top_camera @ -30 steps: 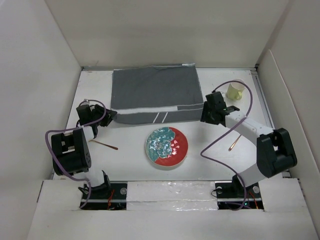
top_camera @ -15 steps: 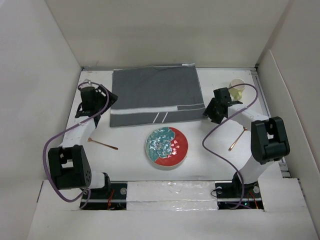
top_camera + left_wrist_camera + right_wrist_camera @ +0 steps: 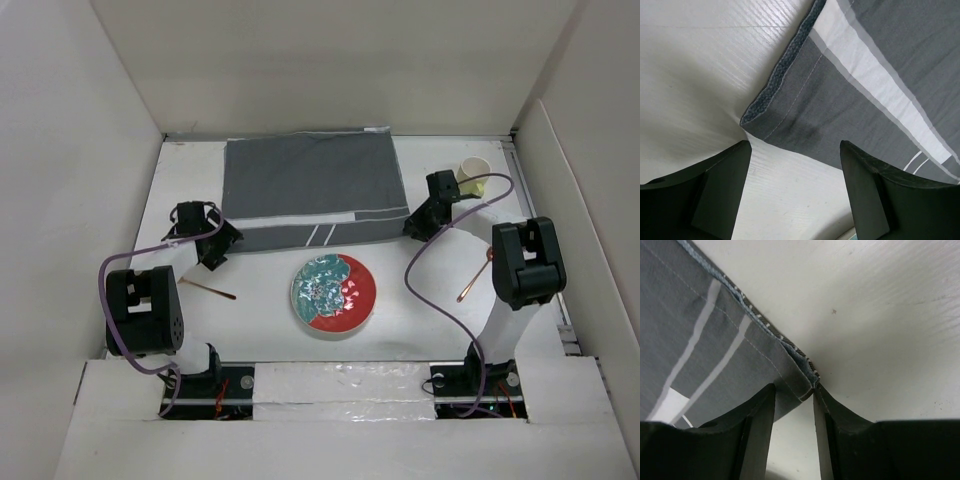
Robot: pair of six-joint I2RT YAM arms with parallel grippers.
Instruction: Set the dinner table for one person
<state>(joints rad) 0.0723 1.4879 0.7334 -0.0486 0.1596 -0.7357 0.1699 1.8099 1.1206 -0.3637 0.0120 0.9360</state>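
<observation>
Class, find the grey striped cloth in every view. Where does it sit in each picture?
Top external: cloth at upper centre, on the white table.
Left wrist: cloth fills the upper right.
Right wrist: cloth fills the left half.
Shared landmark: its pale stripes, seen in all three.

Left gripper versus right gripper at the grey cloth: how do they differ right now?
The left gripper has its jaws wide apart; the right gripper shows only a narrow gap. The left one hangs over the near left corner of the dark grey striped cloth, touching nothing; the right one has the near right corner at its jaw tips, grip unclear. Both point down at the matte white table.
</observation>
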